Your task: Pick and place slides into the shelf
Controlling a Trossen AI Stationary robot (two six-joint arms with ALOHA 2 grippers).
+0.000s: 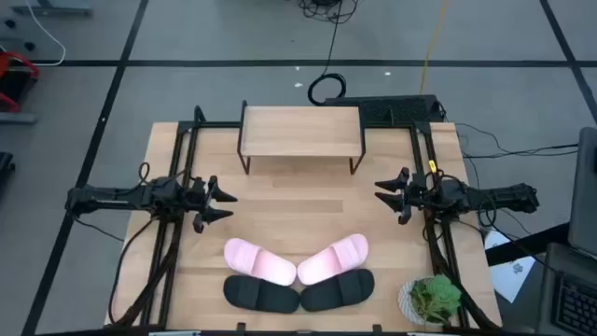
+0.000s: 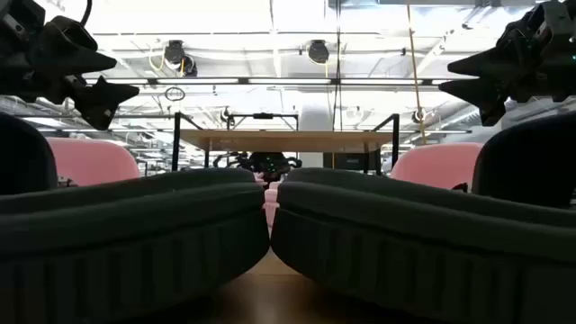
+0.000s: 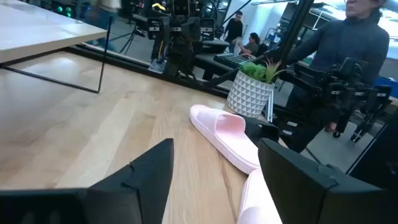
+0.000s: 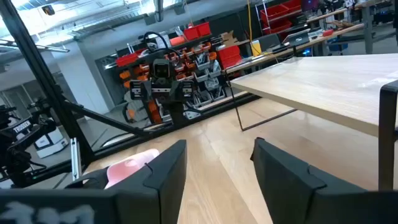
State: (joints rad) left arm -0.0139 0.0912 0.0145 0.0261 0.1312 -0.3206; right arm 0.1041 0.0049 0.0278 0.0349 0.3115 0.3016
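- Left gripper (image 1: pixel 227 204) hovers over the table's left side, jaws apart, nothing between them; right gripper (image 1: pixel 381 194) mirrors it on the right side, jaws apart, also empty.
- Slides all lie on the near half of the table (image 1: pixel 298 201), between the two grippers and nearer the front edge: left pink slide (image 1: pixel 258 260) and right pink slide (image 1: pixel 333 259) meet in a V, with left black slide (image 1: pixel 260 294) and right black slide (image 1: pixel 338 290) just in front of them.
- Long axes run diagonally, heels converging at the centre line.
- Left pink slide sits nearest the left gripper, forward and inward of it; judgement: that arm has the shorter reach.
- Shelf (image 1: pixel 300 132) stands at the far edge, its top bare, well apart from all four slides.
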